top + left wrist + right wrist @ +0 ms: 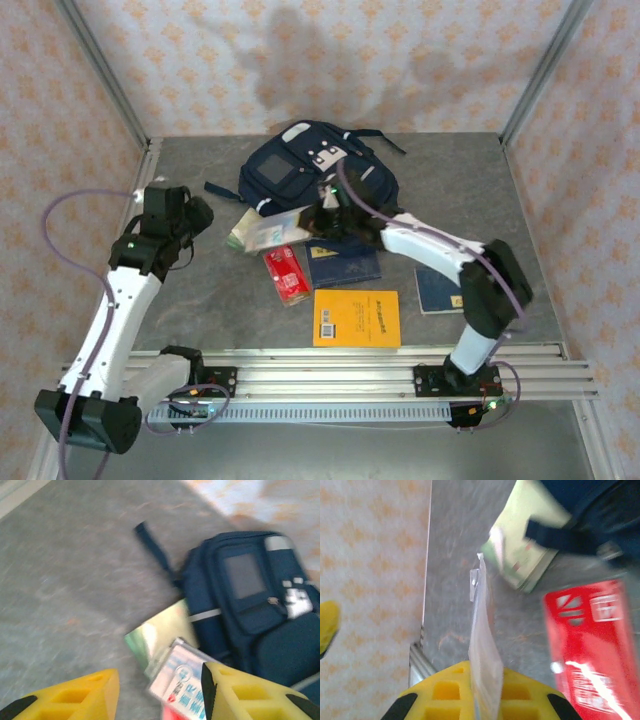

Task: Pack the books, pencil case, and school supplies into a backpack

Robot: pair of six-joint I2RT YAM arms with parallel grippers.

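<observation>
Navy blue fabric backpack (315,170) with white-grey pocket patches lies flat at far centre of the grey tabletop (230,310), front up. Nothing visibly packed, so the task looks near its start. Laid out near of the bag: thin orange-yellow book with barcode (356,318) nearest, thin navy book with yellow label (343,264) just far of it, second navy book (436,290) off to the right, red flat packet (285,275) left of the first navy one, green-edged flat packet (250,232) just beside the bag's near-left edge. Right gripper (481,680) is clenched on one end of a thin pale blue printed packet (177,680), just near of the bag. My read: one supply pick under way, all the rest left to do. Left gripper (157,697) has jaws parted, holding nothing, hovering left of the pile. Hard to tell: whether the bag's main zip is open, or whether anything already sits inside. Second navy book is partly covered by the right arm. Right wrist view gets the held packet edge-on, so print is unreadable there. Both wrist views are motion-blurred.
</observation>
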